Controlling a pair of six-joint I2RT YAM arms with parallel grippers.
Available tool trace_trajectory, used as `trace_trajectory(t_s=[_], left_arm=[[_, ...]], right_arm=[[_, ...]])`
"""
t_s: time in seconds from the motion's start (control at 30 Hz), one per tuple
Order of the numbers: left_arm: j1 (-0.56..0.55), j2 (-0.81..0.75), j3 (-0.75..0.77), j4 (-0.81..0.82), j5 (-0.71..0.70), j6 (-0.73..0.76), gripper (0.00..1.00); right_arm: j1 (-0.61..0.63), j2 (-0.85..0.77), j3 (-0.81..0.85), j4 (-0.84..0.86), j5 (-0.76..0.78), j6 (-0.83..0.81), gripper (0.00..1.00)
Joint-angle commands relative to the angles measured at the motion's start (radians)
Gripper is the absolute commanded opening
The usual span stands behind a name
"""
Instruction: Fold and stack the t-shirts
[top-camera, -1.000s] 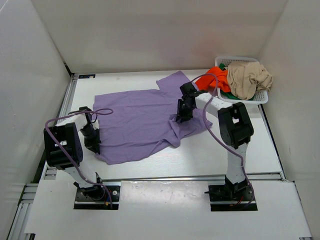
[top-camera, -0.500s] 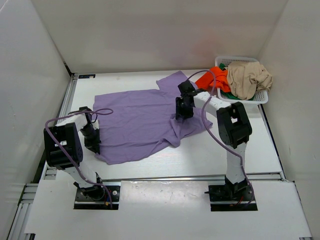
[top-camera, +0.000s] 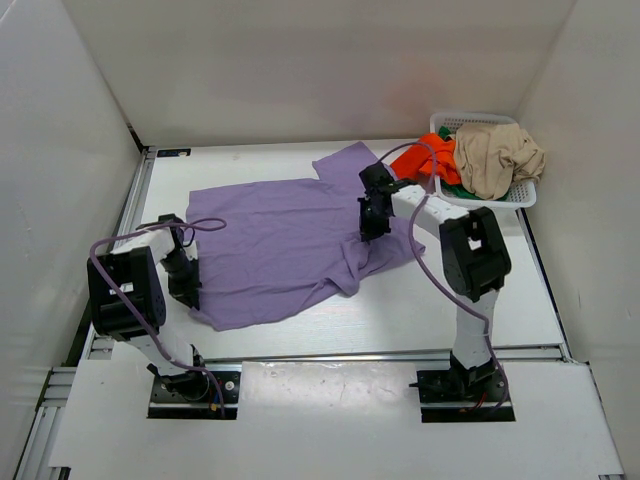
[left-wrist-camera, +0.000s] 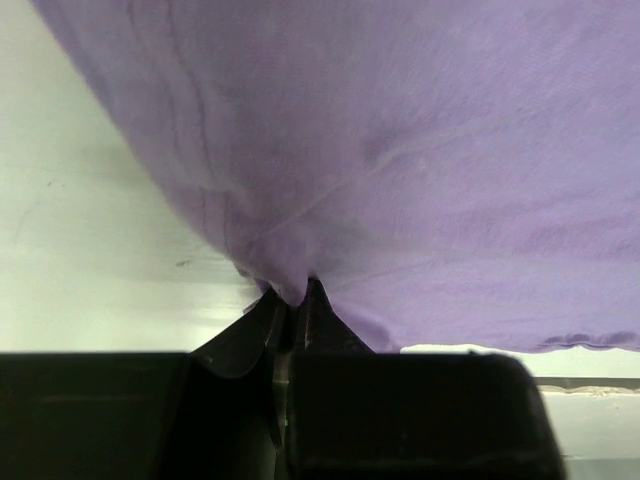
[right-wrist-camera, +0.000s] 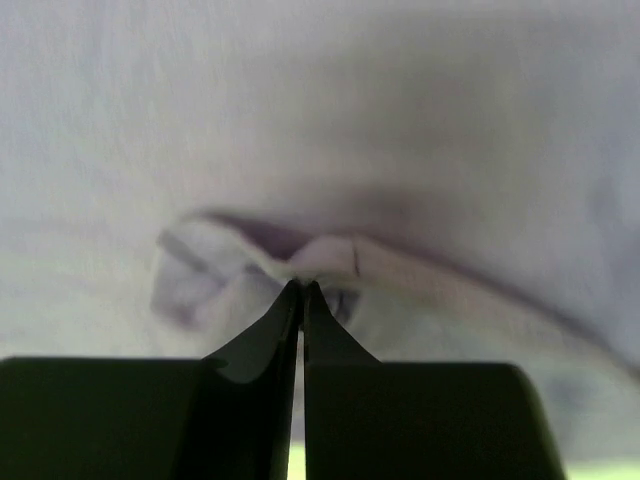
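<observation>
Left pincer (left-wrist-camera: 290, 298) is clamped on the near corner of the lavender t-shirt (top-camera: 280, 240), which lies spread on the desk (top-camera: 480, 300). Right pincer (right-wrist-camera: 302, 290) is closed, pinching a fold near the shirt's right side. Beige t-shirt (top-camera: 495, 160) and orange-red t-shirt (top-camera: 432, 155) sit in the basket (top-camera: 460, 122).

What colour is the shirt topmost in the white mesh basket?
Beige tan cloth t-shirt; top external view shows it best.

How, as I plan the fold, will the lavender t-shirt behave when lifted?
Probably floppy: the lavender t-shirt bunches where the left gripper and right gripper pinch it. Likely light, thin cloth that sags between pinches.
</observation>
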Motion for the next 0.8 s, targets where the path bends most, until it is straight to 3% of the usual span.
trace_trajectory(t_s=[0.0, 0.27, 0.43, 0.57, 0.77], left_arm=[[-0.003, -0.06, -0.008, -0.026, -0.061, 0.0, 0.1], [0.006, -0.152, -0.008, -0.099, -0.233, 0.0, 0.1], [0.006, -0.186, 0.021, -0.152, -0.263, 0.0, 0.1], [0.015, -0.206, 0.03, -0.178, -0.283, 0.0, 0.1], [0.015, -0.182, 0.091, -0.207, -0.293, 0.0, 0.1]], right_arm=[[0.002, -0.176, -0.043, -0.081, 0.016, 0.025, 0.0], [0.002, -0.576, -0.393, -0.23, -0.074, 0.094, 0.0], [0.013, -0.797, -0.568, -0.359, -0.163, 0.153, 0.0], [0.013, -0.967, -0.568, -0.518, -0.202, 0.165, 0.0], [-0.018, -0.956, -0.435, -0.611, -0.243, 0.127, 0.0]])
